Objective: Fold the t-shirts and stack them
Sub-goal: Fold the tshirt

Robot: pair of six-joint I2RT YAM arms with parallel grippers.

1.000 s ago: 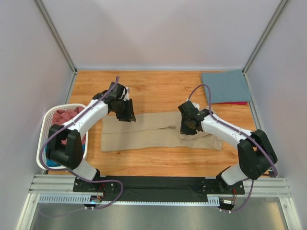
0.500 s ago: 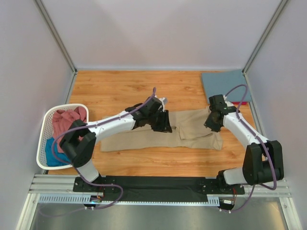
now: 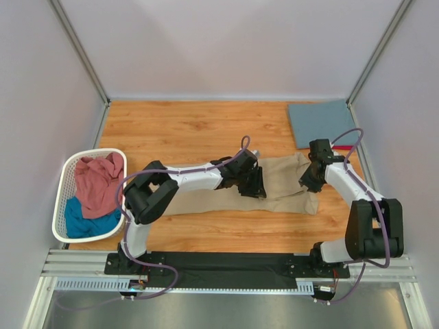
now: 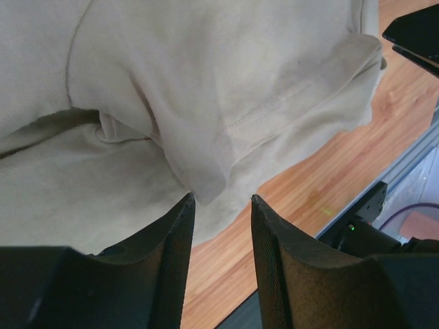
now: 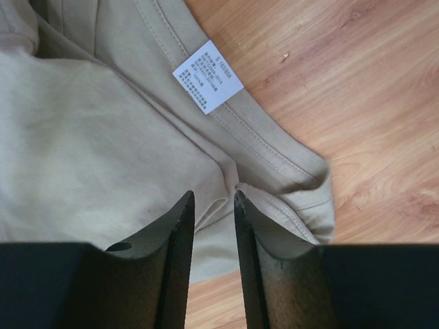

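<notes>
A tan t-shirt (image 3: 285, 175) lies partly folded across the middle of the wooden table. My left gripper (image 3: 252, 184) reaches far right over it. In the left wrist view, that gripper (image 4: 221, 200) is open just above a folded sleeve corner of the tan t-shirt (image 4: 206, 82), with nothing between its fingers. My right gripper (image 3: 310, 179) is at the shirt's right end. In the right wrist view it (image 5: 212, 197) stands narrowly open over the crumpled collar of the tan t-shirt (image 5: 82, 137), near the white neck label (image 5: 207, 75).
A slate blue folded t-shirt (image 3: 322, 122) lies at the back right with a red one's edge (image 3: 336, 147) showing under it. The white slatted basket (image 3: 68, 164) at the left holds a dusty pink shirt (image 3: 96, 181) and a teal one (image 3: 86, 225).
My left gripper swept from the shirt's left end to right of its middle, and the shirt's upper left part stayed where it was. My right gripper moved from the middle to the collar end.
</notes>
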